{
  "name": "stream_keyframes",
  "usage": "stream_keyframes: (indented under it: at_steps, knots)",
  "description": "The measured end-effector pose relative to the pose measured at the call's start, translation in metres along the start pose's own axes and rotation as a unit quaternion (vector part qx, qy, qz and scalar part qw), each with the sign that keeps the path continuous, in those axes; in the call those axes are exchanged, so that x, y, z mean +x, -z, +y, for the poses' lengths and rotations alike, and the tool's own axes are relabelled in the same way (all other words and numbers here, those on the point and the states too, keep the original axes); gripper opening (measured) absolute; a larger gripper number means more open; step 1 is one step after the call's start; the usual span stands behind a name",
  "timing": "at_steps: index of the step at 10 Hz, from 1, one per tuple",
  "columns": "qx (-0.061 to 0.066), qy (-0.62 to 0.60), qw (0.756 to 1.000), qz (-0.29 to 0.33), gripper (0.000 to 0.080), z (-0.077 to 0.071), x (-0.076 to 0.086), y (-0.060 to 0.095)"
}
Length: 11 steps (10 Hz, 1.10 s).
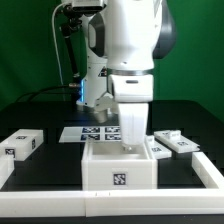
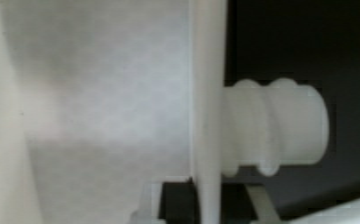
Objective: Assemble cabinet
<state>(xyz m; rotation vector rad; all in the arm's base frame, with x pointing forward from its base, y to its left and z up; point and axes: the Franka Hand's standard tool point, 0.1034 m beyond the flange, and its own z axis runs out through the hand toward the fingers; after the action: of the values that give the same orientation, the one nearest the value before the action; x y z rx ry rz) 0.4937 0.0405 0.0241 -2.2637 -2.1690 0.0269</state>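
1. Squarely at the front middle of the black counter [image 1: 40, 165] stands the cabinet [image 1: 118, 168], a white box with a square tag on its near face.
2. The arm [image 1: 128, 45] comes straight down onto it. The pincer [image 1: 128, 144] sits at the cabinet's top, toward the exterior view's right of the box.
3. The pincer is pinching something, though the box top hides its tips in the exterior view.
4. The wrist view is filled by a thin white wall seen edge-on, very close, with a round ribbed knob [image 2: 275, 135] sticking out of one side.
5. Just behind the cabinet lies the marker board [image 1: 95, 133].
6. One block [image 1: 22, 143] lies well apart at the exterior view's left; two blocks [image 1: 172, 144] lie near the cabinet on the right.
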Motion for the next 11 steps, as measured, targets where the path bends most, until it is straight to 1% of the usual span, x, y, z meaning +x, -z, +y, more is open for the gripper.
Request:
stream_keyframes:
  at_steps: [1, 2, 4, 6, 8, 10, 11]
  knots:
    - [-0.005, 0.000, 1.000, 0.001, 0.0040, 0.006, 0.008, 0.002]
    - [-0.005, 0.003, 1.000, 0.002, 0.0037, 0.006, 0.013, 0.002]
    - [-0.004, 0.001, 1.000, 0.001, 0.0038, 0.005, 0.010, 0.001]
    - [-0.004, 0.000, 1.000, 0.001, 0.0038, 0.005, 0.012, 0.000]
    - [-0.006, 0.006, 1.000, 0.007, 0.0038, 0.008, 0.037, 0.000]
    - [-0.008, 0.013, 1.000, 0.010, 0.0038, 0.018, 0.048, 0.000]
    - [-0.009, 0.015, 1.000, 0.012, 0.0038, 0.019, 0.052, 0.000]
